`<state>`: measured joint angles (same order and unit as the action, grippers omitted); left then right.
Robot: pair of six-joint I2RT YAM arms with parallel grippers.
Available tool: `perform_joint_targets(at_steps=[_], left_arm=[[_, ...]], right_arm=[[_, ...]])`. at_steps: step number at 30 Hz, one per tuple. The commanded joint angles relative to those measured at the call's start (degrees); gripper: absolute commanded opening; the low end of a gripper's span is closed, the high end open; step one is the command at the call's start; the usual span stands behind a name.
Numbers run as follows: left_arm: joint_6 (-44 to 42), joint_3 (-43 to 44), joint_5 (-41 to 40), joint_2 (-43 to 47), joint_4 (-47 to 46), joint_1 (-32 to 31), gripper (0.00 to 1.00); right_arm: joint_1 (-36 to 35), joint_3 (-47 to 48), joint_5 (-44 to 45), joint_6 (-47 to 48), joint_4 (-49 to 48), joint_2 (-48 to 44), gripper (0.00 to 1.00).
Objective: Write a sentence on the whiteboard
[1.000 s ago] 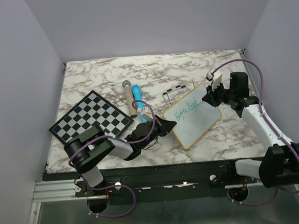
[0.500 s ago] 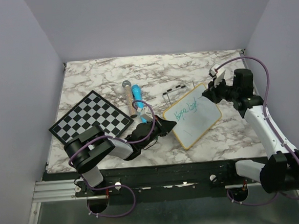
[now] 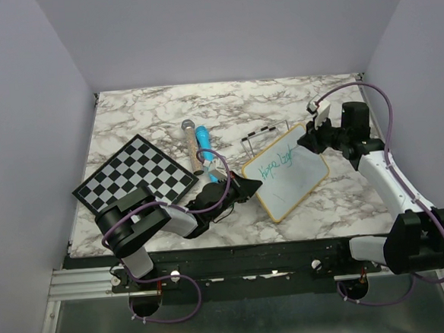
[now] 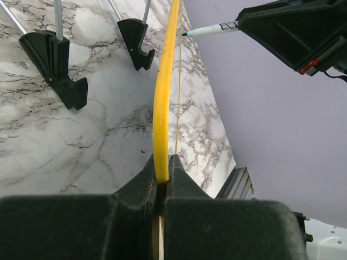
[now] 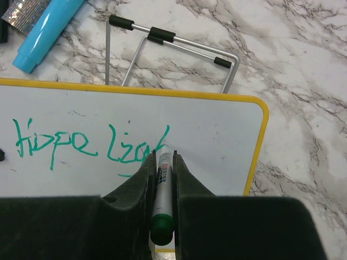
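The right gripper (image 5: pixel 162 162) is pressed together on a green marker (image 5: pixel 162 181), pinching its barrel with the tip pointing away from the wrist. The tip stands at the last upstroke of the text (image 5: pixel 81 145), which reads roughly "Hope Lig" in one line; whether the tip touches the surface cannot be told. The board (image 5: pixel 222 135) lies directly under the tip, tilted, with its yellow frame a short way to the right of the tip and its top edge just beyond. Risk one: little bare surface remains to the right of the tip, so the word may run onto the frame unless the letters stay narrow. Risk two: excess downward force may push the barrel back between the fingers. Risk three: the fingers are clear of the fresh ink but may smear it if they touch it. Farther out, the left gripper (image 4: pixel 162 174) is clamped on the frame edge alone; marker pressure may pivot the board in that thin pinch. A wire stand (image 5: pixel 173 40) lies past the top edge.
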<state>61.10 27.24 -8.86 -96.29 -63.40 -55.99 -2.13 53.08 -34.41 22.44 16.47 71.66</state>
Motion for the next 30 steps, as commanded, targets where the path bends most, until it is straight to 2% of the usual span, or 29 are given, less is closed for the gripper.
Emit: perform_joint_targets(at_steps=[1,30], left_arm=[[-1.9,-0.3,1.9,-0.2,-0.2,-0.3,0.0],[-1.8,-0.8,1.6,0.1,-0.5,-0.3,0.0]], right_arm=[[0.1,-0.1,-0.8,-0.6,-1.4,0.9,0.01],[0.2,-3.8,-0.4,2.4,2.5,-1.2,0.01]])
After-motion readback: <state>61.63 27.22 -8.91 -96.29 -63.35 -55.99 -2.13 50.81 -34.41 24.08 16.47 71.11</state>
